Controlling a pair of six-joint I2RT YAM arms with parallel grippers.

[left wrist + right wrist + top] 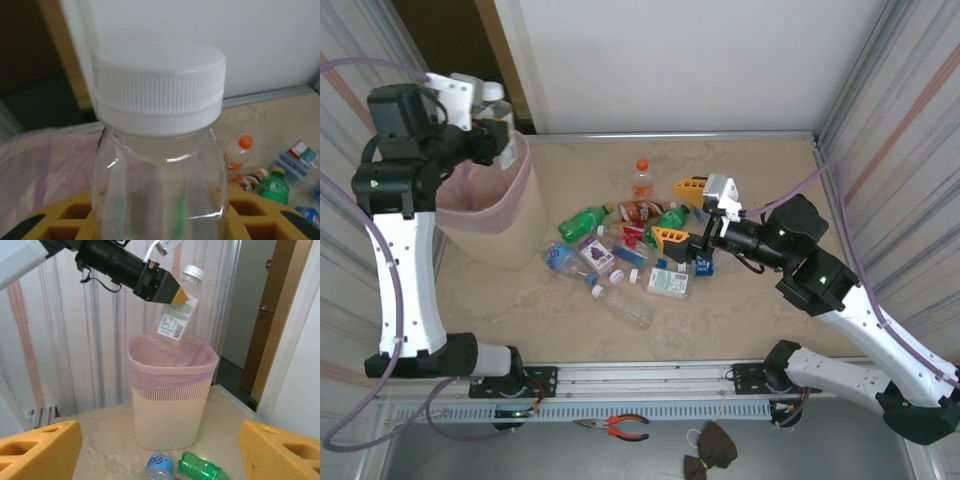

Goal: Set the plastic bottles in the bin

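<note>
The left gripper (176, 296) is squeezing a clear bottle (179, 312) w/ a white cap (192, 272) & holding it up over the bin (172, 410) at the left of the desk (760, 320), so it can drop right into the pink bag (150, 347). In the middle, the other plastic bottles (620, 250) are lying in a heap on the desk. On the right, the right gripper (682, 212) is hanging by that heap w/ fingers (40, 450) spread wide & nothing in them, prob. getting ready to grab one.

White-and-black jointed arms (395, 270), trailing lilac cables (360, 62), pocketed yellow-orange tool fingers (40, 450), black at the base
</note>
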